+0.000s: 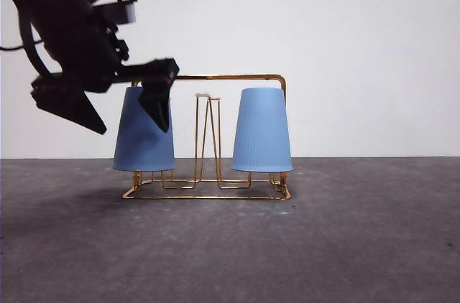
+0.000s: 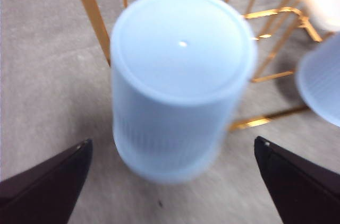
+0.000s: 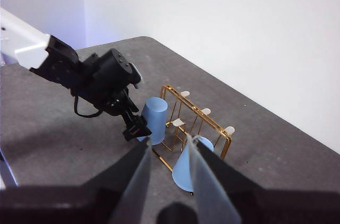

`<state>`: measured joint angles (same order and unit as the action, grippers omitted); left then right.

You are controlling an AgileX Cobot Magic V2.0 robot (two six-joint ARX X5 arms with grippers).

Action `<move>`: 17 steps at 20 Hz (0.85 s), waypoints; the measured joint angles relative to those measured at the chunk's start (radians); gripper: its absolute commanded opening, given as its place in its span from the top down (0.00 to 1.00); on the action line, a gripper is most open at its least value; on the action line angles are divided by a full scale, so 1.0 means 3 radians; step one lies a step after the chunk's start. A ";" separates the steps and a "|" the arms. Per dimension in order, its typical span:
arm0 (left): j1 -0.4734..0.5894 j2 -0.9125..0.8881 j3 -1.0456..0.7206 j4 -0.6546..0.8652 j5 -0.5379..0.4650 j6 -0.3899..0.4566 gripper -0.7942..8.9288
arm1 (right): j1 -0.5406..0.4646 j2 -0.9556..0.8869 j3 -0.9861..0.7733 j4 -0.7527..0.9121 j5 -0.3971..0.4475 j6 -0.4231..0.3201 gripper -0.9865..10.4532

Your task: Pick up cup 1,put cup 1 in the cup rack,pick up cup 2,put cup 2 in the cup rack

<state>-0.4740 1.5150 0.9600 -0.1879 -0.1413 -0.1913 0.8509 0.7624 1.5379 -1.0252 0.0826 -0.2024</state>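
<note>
Two blue cups sit upside down on the gold wire cup rack (image 1: pixel 208 174), which stands on the grey table (image 1: pixel 359 245) against a white wall (image 1: pixel 345 44). In the front view, the first cup (image 1: pixel 141 138) is at the rack's 9 o'clock end and the second cup (image 1: pixel 261 131) is at its 3 o'clock end, with a bare upright prong (image 1: pixel 208 138) between them. Both cups rest over prongs, their rims just above the rack's base wires.

The left gripper (image 1: pixel 133 98) hangs at the first cup, coming in from about 10 o'clock in the front view. Its jaws are spread wide, one on each side of the cup and clear of it, as the left wrist view shows: the cup (image 2: pixel 180 83) stands free between the two black fingertips (image 2: pixel 58 181). Nothing is in its grasp.

The right gripper (image 3: pixel 167 181) waits well apart from the rack, looking down on it from above the table. Its jaws stand close together with only a narrow gap, and nothing is between them.
</note>
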 measured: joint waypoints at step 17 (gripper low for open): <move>-0.0060 -0.1277 0.0000 -0.1410 0.0945 -0.0099 0.31 | 0.0000 0.0210 0.0000 -0.0579 0.0086 0.0001 0.81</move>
<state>-0.4919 1.1320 0.9600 -0.6109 0.1421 -0.2211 0.8509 0.8253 1.5379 -1.1988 0.1085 -0.2020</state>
